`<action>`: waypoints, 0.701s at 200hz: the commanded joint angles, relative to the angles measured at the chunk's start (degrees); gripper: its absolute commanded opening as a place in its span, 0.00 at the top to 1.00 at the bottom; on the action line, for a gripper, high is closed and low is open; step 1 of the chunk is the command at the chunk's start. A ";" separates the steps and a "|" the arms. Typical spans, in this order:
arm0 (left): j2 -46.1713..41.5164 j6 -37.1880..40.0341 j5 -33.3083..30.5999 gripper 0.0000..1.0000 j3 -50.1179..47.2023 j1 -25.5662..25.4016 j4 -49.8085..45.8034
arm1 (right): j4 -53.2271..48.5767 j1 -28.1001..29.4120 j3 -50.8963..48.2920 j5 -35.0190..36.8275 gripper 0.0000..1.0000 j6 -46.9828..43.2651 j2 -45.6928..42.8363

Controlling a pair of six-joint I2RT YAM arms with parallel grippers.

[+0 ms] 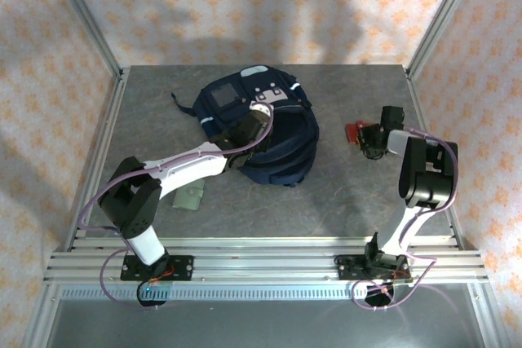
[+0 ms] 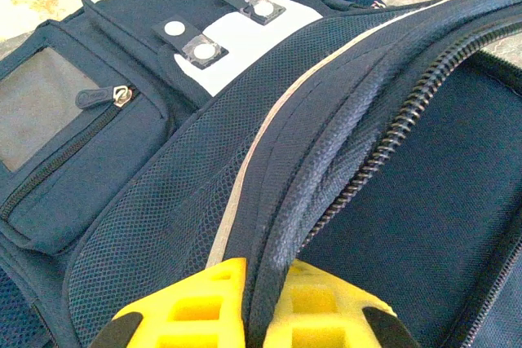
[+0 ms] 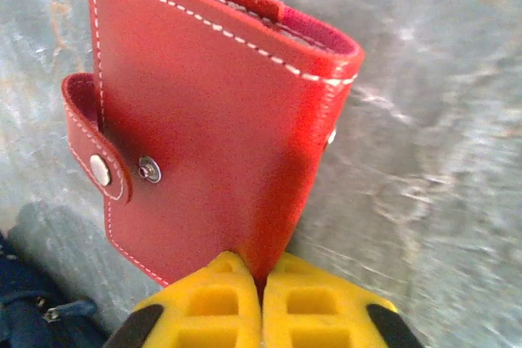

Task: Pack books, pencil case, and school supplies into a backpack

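Jaws of the right gripper [image 3: 261,283] clamp one edge of the red wallet [image 3: 220,120] above the grey table [image 1: 342,193], near its right edge. The left gripper [image 2: 261,287] is closed on the backpack [image 1: 281,165] at its unzipped rim, mid-table; the compartment gapes, showing dark lining. A pale green wallet [image 1: 191,197] lies toward the near-left corner. Orange-patterned walls [image 1: 245,6] surround the table.

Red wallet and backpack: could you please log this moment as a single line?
left jaws: shut on backpack zip edge | right jaws: shut on red wallet | pale green wallet: on table, unpacked
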 commanded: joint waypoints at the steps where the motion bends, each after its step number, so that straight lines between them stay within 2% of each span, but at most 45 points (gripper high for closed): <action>1: -2.00 -1.76 -0.34 0.98 2.85 0.56 -0.05 | 1.80 0.53 -1.13 -0.58 0.99 -0.89 -0.69; 69: -0.82 -1.79 4.24 1.00 9.11 1.60 -3.69 | 1.96 2.71 -7.66 -6.33 1.00 -5.08 -24.56; 105: 0.69 -2.35 6.44 1.00 13.15 1.69 -5.65 | -0.35 8.74 -12.33 -10.92 1.00 -7.68 -34.15; 140: 0.91 -4.03 9.41 1.00 14.85 1.69 -5.91 | 0.91 15.68 -17.20 -13.44 1.00 -6.22 -40.51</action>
